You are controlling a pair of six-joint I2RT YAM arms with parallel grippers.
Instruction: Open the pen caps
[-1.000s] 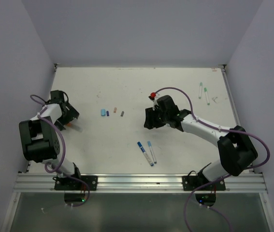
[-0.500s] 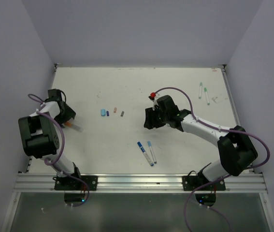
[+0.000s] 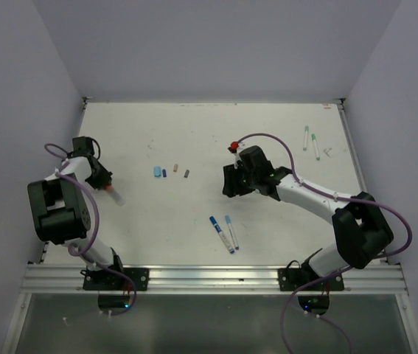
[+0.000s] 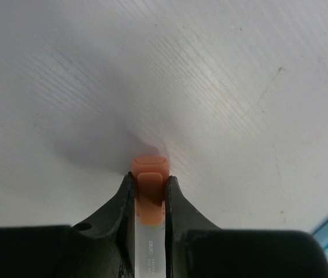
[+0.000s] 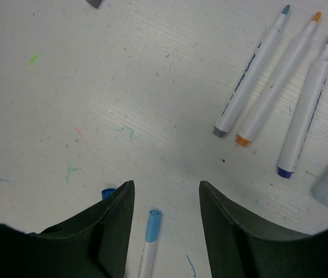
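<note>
Left wrist view: left gripper (image 4: 150, 179) clamped tight on the orange cap (image 4: 150, 165) of a white pen (image 4: 150, 255).
Pen location: near the left edge of the table (image 3: 194, 133).
Right gripper (image 5: 165, 185): fingers half open, holding nothing, above a light-blue-ended pen (image 5: 147, 237).

The white table (image 3: 194, 133) bears small coloured scribbles, one green (image 5: 33, 59). A pale wall (image 3: 216, 44) stands at 12 o'clock, a metal rail (image 3: 216, 276) at 6 o'clock.

- Top view: I look down from high behind both bases; whole tabletop (image 3: 194, 140) visible.
- Left wrist: very close to tabletop, facing down.
- Right wrist: farther off, facing down; light-blue pen (image 5: 150, 237) shared with top view.
</note>
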